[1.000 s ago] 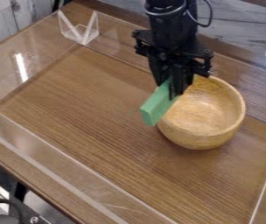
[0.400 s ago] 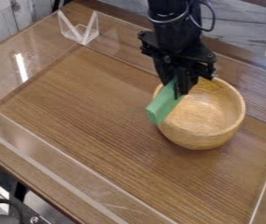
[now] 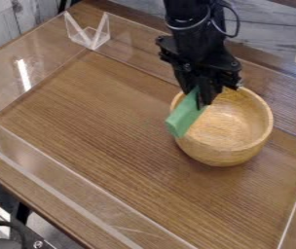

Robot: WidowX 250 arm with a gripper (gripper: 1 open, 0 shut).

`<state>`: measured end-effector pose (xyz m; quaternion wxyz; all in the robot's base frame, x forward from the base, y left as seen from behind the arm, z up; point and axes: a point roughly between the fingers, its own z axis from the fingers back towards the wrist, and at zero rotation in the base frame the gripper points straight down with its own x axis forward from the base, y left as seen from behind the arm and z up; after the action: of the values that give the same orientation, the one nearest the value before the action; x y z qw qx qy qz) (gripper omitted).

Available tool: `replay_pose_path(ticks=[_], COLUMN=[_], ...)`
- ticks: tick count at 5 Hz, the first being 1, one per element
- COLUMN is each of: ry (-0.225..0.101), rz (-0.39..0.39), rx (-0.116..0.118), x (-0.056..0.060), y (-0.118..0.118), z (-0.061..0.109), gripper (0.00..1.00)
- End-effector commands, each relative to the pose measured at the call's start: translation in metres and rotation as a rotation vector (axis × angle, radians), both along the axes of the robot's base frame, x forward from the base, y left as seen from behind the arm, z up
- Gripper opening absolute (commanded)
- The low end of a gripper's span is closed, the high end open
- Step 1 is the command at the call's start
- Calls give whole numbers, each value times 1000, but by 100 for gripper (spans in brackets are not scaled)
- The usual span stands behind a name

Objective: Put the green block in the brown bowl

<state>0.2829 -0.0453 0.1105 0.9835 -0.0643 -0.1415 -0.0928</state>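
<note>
My black gripper (image 3: 202,96) points steeply down and is shut on the upper end of the green block (image 3: 182,119). The block hangs tilted, its lower end sticking out to the left over the near-left rim of the brown bowl (image 3: 229,131). That wooden bowl sits on the table just right of and below the gripper. Its hollow shows nothing inside. The fingers hide the block's top end.
The wooden table (image 3: 98,136) is ringed by low clear plastic walls (image 3: 34,160). A small clear stand (image 3: 87,30) sits at the back left. The arm (image 3: 190,24) rises behind the bowl.
The gripper and block have shifted slightly right toward the bowl; the block's lower end now sits over the bowl's rim instead of left of it.
</note>
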Motion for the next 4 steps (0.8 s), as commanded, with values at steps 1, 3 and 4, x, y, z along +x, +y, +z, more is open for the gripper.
replay_pose_path(ticks=[1,3,4], ry=[-68,-101,-115], rz=[-13,-17,-17], rx=[-4,-9,-12], x=[8,12,14], y=[0,4,6], z=[11,8,6], gripper=[0,0,0])
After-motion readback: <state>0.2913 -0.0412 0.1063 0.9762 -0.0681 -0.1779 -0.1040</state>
